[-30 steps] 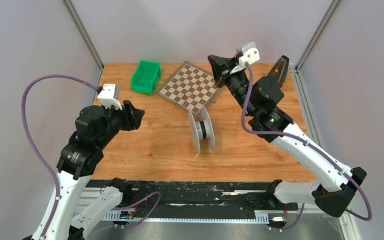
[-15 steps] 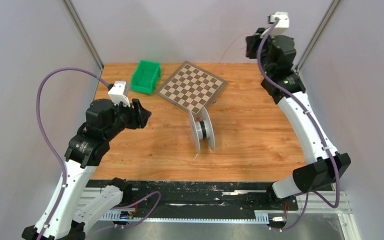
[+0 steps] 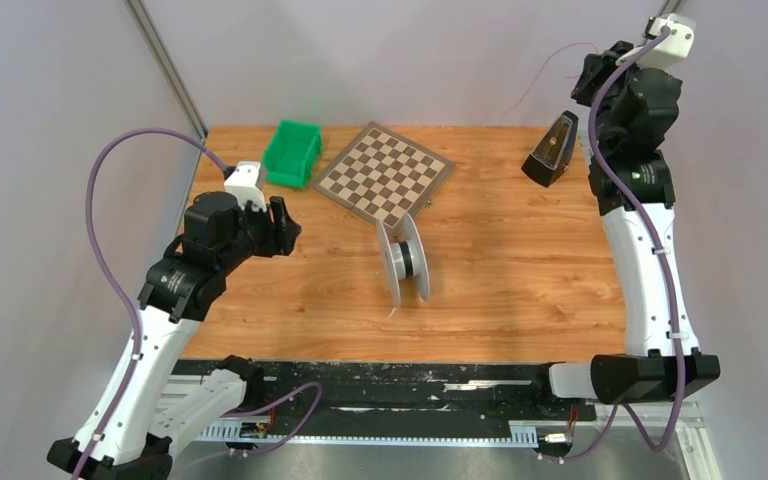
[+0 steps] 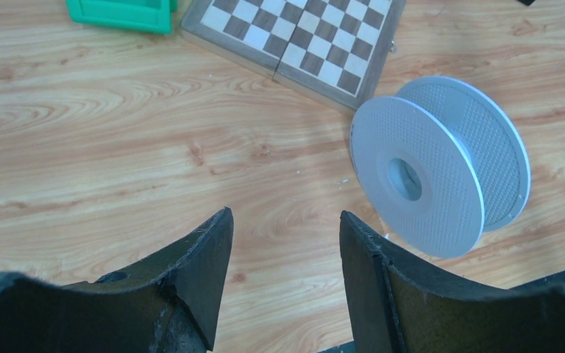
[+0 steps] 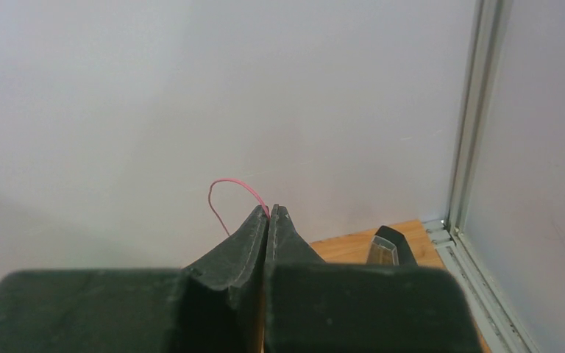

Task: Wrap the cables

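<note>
Right gripper is clenched on the thin pink cable, and its arm is stretched almost upright, high at the far right corner. Left gripper hangs released and empty above the surface, to the left of the grey spool, with its arm bent.

A green bin is sitting at the far left of the wooden desk, just beside a chessboard that is lying flat. A black wedge-shaped object is standing near the far right corner.
</note>
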